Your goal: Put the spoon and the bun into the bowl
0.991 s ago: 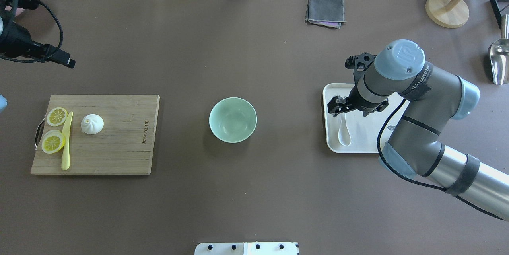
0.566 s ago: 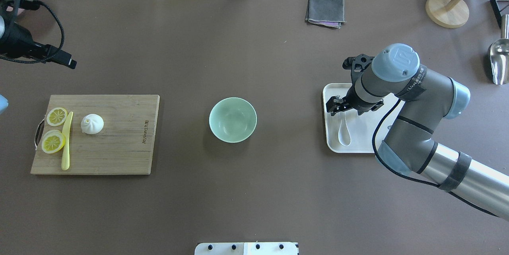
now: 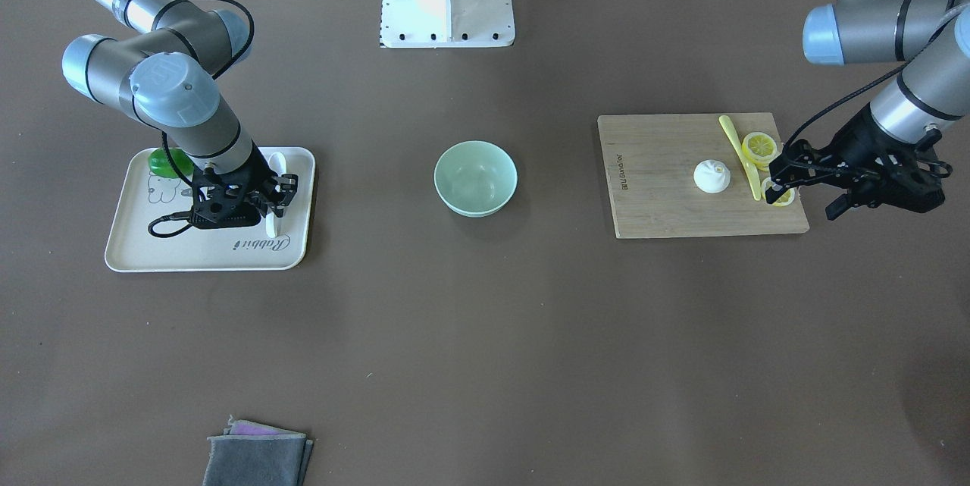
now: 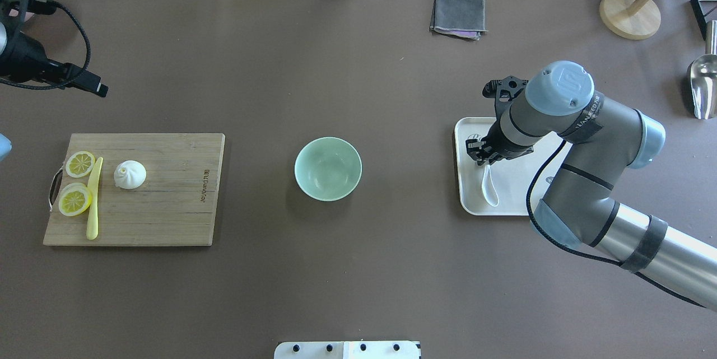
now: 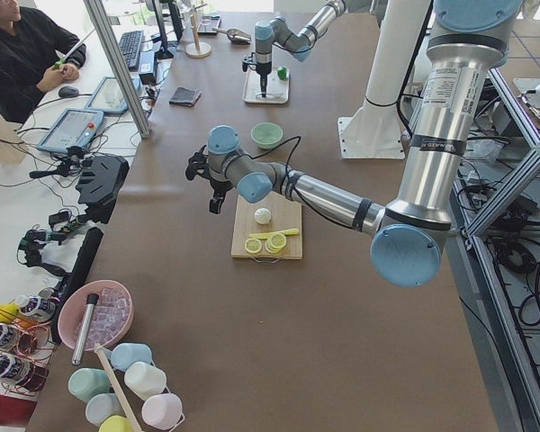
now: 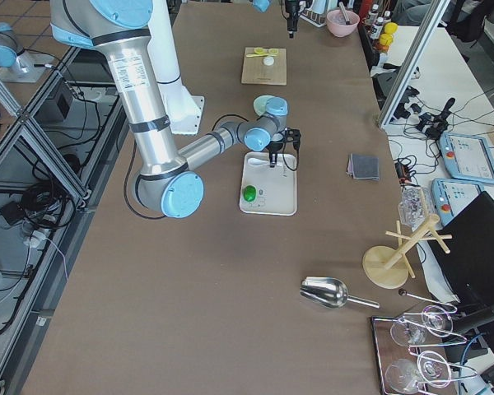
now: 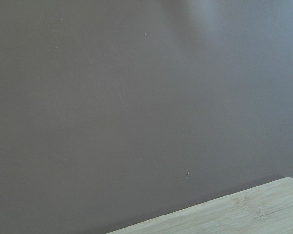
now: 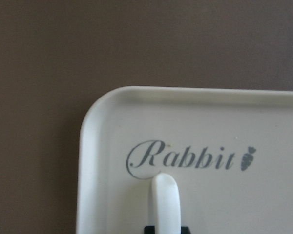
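Observation:
The white spoon lies on the cream tray at the right. My right gripper is low over the tray and shut on the spoon's handle. In the right wrist view the handle tip sticks out past the black fingertips. The mint-green bowl stands empty at the table's middle. The white bun sits on the wooden cutting board at the left. My left gripper is open and empty, hovering beyond the board's far left corner.
Two lemon slices and a pale yellow knife lie on the board beside the bun. A green object sits on the tray. A grey cloth, a wooden stand and a metal scoop are at the far side.
My right gripper's fingers have closed on the spoon's handle, and the spoon's scoop has swung slightly to the right. The left arm has barely moved.

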Controlling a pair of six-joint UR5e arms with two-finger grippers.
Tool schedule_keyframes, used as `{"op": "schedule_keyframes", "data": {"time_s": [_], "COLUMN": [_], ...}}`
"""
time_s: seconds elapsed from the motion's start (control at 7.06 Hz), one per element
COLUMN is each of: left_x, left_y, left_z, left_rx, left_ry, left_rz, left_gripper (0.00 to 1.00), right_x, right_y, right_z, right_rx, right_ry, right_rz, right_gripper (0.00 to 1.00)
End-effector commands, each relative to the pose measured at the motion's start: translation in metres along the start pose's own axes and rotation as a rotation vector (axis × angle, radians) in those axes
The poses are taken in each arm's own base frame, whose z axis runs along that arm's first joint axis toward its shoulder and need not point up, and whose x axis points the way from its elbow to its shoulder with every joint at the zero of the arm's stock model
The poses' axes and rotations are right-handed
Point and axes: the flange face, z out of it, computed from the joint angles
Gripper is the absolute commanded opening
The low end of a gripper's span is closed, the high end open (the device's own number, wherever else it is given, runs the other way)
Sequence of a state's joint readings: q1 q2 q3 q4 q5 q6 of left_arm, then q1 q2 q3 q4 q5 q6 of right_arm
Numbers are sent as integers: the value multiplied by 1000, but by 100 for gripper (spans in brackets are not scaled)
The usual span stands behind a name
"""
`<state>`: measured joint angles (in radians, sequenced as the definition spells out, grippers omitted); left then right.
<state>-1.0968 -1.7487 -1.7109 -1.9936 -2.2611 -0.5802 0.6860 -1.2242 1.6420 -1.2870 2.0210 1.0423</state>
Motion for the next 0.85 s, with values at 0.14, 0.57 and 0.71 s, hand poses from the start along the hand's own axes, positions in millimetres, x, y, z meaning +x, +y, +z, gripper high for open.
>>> {"op": "schedule_keyframes", "data": {"time_s": [0.14,0.57,0.71], "left_x": [16,52,46], "left_y": [11,54,74], "left_z": [22,67,79], "left_rx": [-22,-36,-39], "left_ry": [-18,16,-4], "left_rz": [19,19,30], "left_gripper": [98,98,97], "right_x": [-23,-76,-95], "right_y": [8,-3,-7], "right_z": [-36,-72,-84], "right_rx": [5,27,38], "right_ry": [-35,-78,-105], "right_rz": [-14,17,38], "right_gripper": [0,0,0]}}
